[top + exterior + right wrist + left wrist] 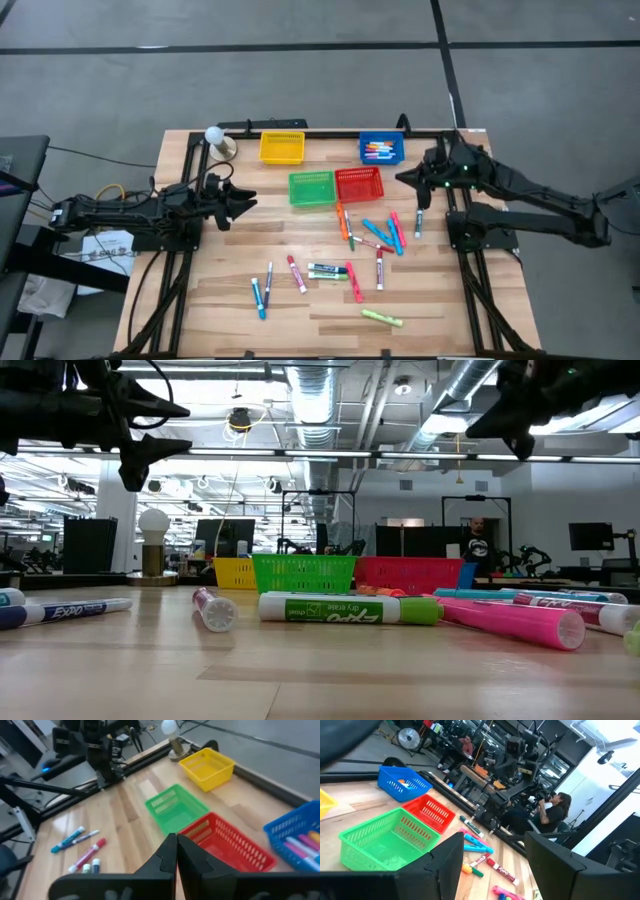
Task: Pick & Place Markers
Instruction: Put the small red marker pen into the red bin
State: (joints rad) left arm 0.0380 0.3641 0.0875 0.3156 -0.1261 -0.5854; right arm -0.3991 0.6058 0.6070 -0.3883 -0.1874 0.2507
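My left claw (243, 201) hangs with its fingers half open and nothing between them, left of centre in the high view, just left of the green square mesh basket (311, 188). My right claw (404, 177) sits pinched fully shut on nothing, right of centre, just right of the red square mesh basket (359, 184).

The short thin marker pens in mixed colours (350, 255) lie scattered flat on the pale wooden table (220, 290) across the lower middle of the high view: a tight crossed cluster below the red basket, a blue pair at lower left, one yellow-green pen alone at the bottom. A few more already rest in the blue square mesh basket (382, 149) at upper right. The yellow square mesh basket (281, 148) at upper centre looks bare.

I judge these pens light and rigid, with smooth round plastic barrels that will roll or squirt out if I pinch off-centre. I'd take one at mid-barrel, fingers set across its length. The loners at lower left look easiest; in the cluster the pens touch and overlap, so neighbours may get dragged along
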